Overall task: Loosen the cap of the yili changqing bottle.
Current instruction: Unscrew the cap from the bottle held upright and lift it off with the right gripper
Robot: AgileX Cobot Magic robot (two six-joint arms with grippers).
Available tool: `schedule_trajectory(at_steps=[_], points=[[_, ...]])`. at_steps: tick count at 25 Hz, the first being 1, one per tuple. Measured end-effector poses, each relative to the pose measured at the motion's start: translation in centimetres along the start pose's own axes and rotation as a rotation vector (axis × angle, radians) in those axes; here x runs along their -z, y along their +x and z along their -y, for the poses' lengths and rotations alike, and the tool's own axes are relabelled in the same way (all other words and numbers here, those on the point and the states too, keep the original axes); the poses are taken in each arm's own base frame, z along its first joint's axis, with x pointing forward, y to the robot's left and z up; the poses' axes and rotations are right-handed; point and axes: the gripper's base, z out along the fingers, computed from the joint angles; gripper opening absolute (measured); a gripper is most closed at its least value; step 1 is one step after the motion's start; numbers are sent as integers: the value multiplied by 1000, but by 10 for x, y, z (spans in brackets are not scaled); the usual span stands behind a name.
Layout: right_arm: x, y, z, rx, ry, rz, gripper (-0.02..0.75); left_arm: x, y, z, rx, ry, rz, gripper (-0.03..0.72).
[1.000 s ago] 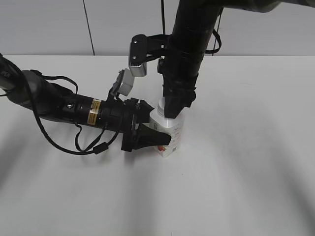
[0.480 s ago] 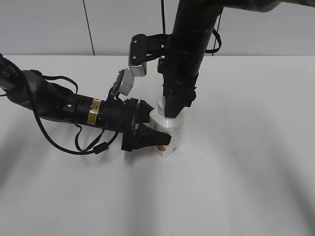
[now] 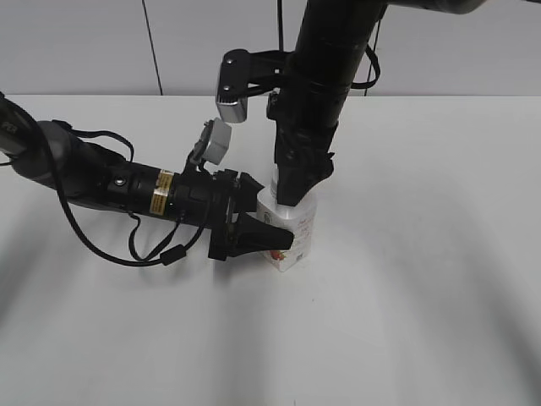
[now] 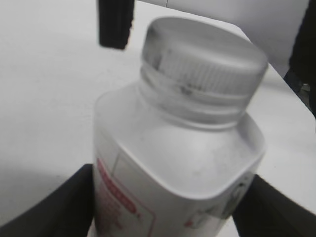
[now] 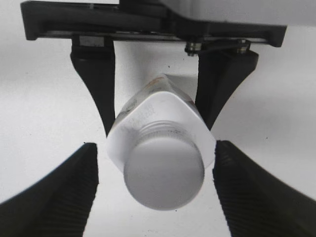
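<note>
Clamping bottle (image 3: 290,227) body: left gripper (image 3: 269,239), upright on table (image 3: 423,279). Right gripper (image 5: 155,173) above, jaws wide, either side of cap (image 5: 164,174), not touching. Risk: off-centre closing skids off cap; weak left hold lets bottle spin.

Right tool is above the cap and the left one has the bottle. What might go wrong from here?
1. The right tool is open with gaps on both sides of the cap; closing off-centre may slip off it.
2. The left tool grips the bottle low on its body, so twisting might turn or tip the bottle rather than loosen the cap.
</note>
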Motion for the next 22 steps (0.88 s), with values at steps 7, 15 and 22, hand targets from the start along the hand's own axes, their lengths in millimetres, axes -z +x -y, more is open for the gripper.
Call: schedule_trajectory(at_steps=[7,15,22], points=[[18,-2,-4,-105,36,17,585,0,0,0,2,1,0,489],[39,1,-6,-583,115,6,585,0,0,0,3,1,0,487],[39,1,-6,-1124,110,40,585,0,0,0,21,0,2,487]])
